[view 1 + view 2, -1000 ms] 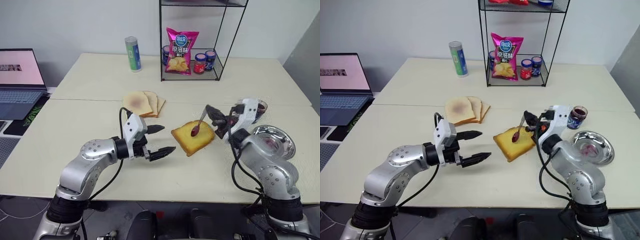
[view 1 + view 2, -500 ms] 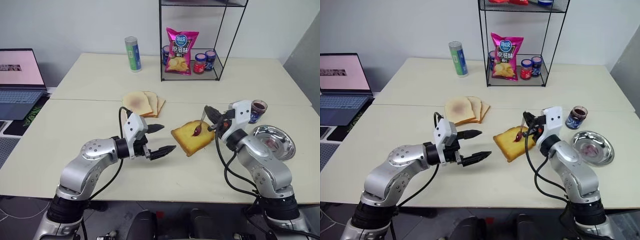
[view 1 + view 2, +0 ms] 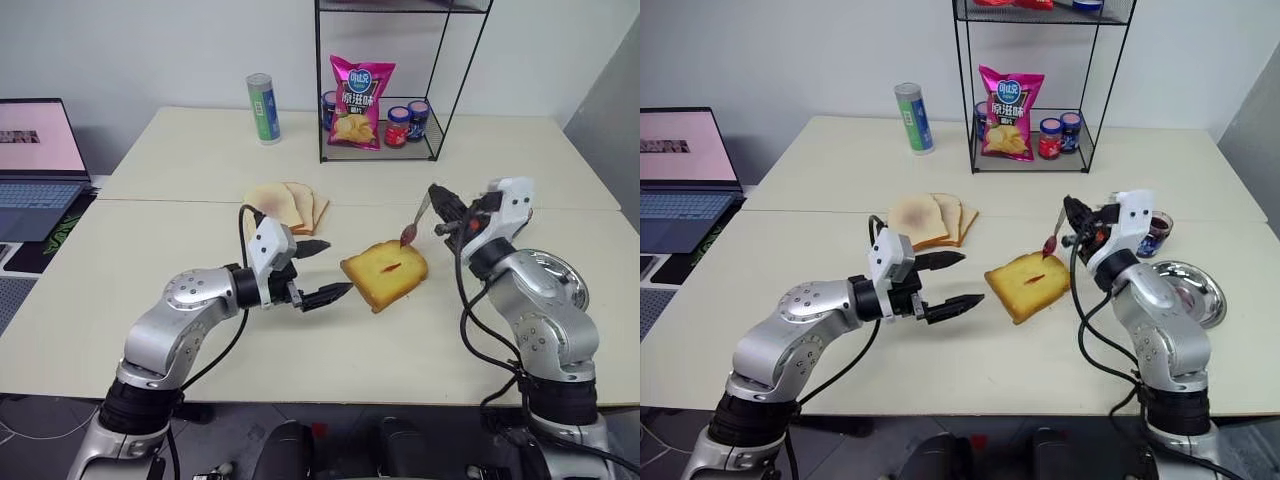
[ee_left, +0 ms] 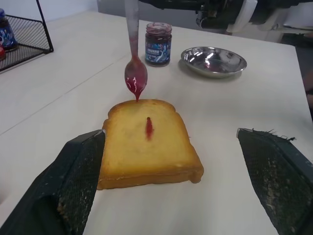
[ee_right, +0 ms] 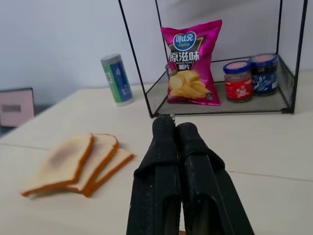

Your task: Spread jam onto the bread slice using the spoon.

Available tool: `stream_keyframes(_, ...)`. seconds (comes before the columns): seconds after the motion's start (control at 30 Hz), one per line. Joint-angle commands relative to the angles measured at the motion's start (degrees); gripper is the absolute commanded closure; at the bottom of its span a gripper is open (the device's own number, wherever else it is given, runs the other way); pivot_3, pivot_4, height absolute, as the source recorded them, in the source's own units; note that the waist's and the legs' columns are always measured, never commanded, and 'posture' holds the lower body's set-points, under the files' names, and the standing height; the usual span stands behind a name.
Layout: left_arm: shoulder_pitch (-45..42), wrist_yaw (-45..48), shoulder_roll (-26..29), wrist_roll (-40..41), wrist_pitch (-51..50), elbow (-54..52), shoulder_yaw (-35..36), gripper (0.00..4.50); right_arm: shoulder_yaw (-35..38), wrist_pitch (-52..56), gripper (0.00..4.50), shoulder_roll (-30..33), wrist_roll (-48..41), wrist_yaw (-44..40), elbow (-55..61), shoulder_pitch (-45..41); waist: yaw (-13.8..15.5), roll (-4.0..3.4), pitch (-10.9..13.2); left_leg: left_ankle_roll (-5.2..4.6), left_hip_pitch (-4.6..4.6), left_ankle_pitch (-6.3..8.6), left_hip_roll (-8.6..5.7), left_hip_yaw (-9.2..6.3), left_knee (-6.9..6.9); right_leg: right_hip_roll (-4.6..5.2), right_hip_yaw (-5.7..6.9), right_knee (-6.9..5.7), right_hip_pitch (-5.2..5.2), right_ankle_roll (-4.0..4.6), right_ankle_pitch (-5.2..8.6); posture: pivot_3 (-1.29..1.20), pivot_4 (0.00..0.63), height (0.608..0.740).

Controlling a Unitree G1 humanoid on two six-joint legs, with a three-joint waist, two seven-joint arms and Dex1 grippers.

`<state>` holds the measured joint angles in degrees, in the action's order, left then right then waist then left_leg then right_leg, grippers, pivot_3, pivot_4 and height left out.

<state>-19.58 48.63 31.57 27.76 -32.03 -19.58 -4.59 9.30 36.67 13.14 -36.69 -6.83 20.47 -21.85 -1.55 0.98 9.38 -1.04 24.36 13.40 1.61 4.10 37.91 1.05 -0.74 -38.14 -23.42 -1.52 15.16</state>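
The bread slice (image 3: 384,273) lies flat on the table's middle with a short red streak of jam (image 4: 148,128) on its top. My right gripper (image 3: 440,203) is shut on the spoon's handle, and the spoon (image 3: 411,228) hangs tilted just above the slice's far right edge. Jam drips from its bowl (image 4: 135,78). The jam jar (image 4: 158,43) stands behind my right wrist, open and partly hidden. To the left of the slice, my left gripper (image 3: 328,268) is open, its fingers (image 4: 73,181) spread at the bread's near side without touching it.
A steel bowl (image 3: 1196,287) with red smears sits right of my right arm. Thin toast slices (image 3: 285,205) lie behind the left gripper. A wire rack (image 3: 380,150) holds a chips bag (image 3: 360,100) and small jars. A green can (image 3: 263,108) and a laptop (image 3: 35,150) are further left.
My right gripper has lifted the spoon off the bread, up and to the right, leaving a red streak on the slice. The left gripper has stayed put.
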Motion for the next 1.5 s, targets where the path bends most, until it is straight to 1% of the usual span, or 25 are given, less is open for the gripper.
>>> stream_keyframes(0.03, -0.6, 0.2, -0.1, 0.2, 0.9, -1.3, 0.1, 0.00, 3.9, 3.5, 4.43, -4.4, -7.8, 3.0, 1.3, 0.8, 0.0, 0.00, 0.0, 0.00, 0.00, 0.00, 0.01, 0.00, 0.00, 0.00, 0.00, -0.01, 0.00, 0.00, 0.00, 0.00, 0.150, 0.740)
stream_keyframes(0.2, -0.3, 0.3, 0.2, 0.4, 0.6, -1.8, 0.2, 0.00, 6.5, 4.3, 4.43, -8.7, -11.1, 5.9, -1.2, 3.0, 0.0, 0.03, 0.0, 0.00, 0.00, 0.00, 0.00, -0.01, 0.00, 0.01, 0.00, 0.00, 0.01, 0.01, 0.00, 0.00, 0.150, 0.740)
stream_keyframes(0.33, -0.1, 0.4, 0.5, 0.5, 0.3, -2.2, 0.2, 0.00, 8.0, 3.8, 4.43, -9.1, -11.5, 5.6, -3.5, 4.7, -0.1, 0.03, 0.0, 0.00, 0.00, 0.00, 0.00, 0.00, 0.02, 0.01, -0.01, -0.01, 0.01, 0.01, -0.01, 0.00, 0.150, 0.740)
stream_keyframes(0.57, -0.7, 1.0, 0.6, 0.4, 0.5, -1.7, 0.1, 0.00, 10.4, 1.7, 4.43, -5.4, -9.6, 4.5, -4.5, 6.4, -0.1, 0.03, 0.0, 0.00, 0.00, 0.00, -0.01, 0.00, -0.01, 0.01, -0.01, 0.00, 0.00, 0.01, 0.00, 0.00, 0.150, 0.740)
stream_keyframes(0.77, -1.9, 1.6, -0.2, -0.1, 1.2, -0.2, -0.7, 0.00, 13.3, 0.3, 4.43, -1.7, -9.8, 4.6, -5.5, 5.0, -0.1, 0.03, 0.0, 0.00, -0.01, 0.00, -0.02, 0.01, 0.02, 0.00, -0.02, 0.00, 0.01, 0.00, 0.00, 0.00, 0.150, 0.740)
stream_keyframes(0.97, -2.3, 1.5, -0.5, -0.3, 1.5, 0.2, -1.0, 0.00, 13.0, 2.1, 4.43, -2.2, -13.9, 5.0, -3.2, 3.3, -0.2, 0.03, 0.0, 0.00, -0.01, 0.00, 0.01, 0.01, -0.02, -0.02, -0.02, -0.01, 0.00, 0.00, 0.00, 0.00, 0.150, 0.740)
stream_keyframes(1.07, -1.8, 1.4, -0.3, -0.2, 1.6, -0.2, -0.8, 0.00, 13.1, 3.6, 4.43, -4.7, -20.0, 6.8, -1.4, 1.6, -0.2, 0.03, 0.0, 0.00, -0.01, 0.00, 0.01, 0.01, -0.02, -0.02, -0.03, -0.01, 0.00, 0.00, 0.00, 0.00, 0.150, 0.740)
stream_keyframes(1.17, -1.5, 1.3, -0.1, -0.1, 1.5, -0.5, -0.6, 0.00, 13.0, 4.7, 4.43, -5.8, -23.2, 8.1, -1.1, 0.9, -0.2, 0.03, 0.0, 0.00, -0.01, 0.00, 0.01, 0.01, -0.01, -0.02, -0.04, -0.02, 0.00, 0.00, 0.00, 0.00, 0.150, 0.740)
stream_keyframes(1.3, -0.9, 1.1, 0.3, 0.0, 1.3, -1.2, -0.2, 0.00, 10.1, 4.8, 4.43, -7.2, -22.4, 8.0, -1.5, 3.4, 0.0, 0.03, 0.0, 0.00, -0.01, 0.00, 0.00, 0.00, -0.01, -0.01, -0.01, 0.01, 0.02, 0.00, 0.00, 0.00, 0.150, 0.740)
stream_keyframes(1.5, -0.5, 0.8, 0.6, 0.2, 1.0, -1.8, 0.0, 0.00, 7.9, 3.2, 4.43, -8.1, -20.0, 6.2, -3.5, 7.1, 0.0, 0.03, 0.0, 0.00, 0.00, 0.00, 0.00, 0.01, -0.01, 0.00, -0.03, 0.01, 0.00, 0.00, 0.00, 0.00, 0.150, 0.740)
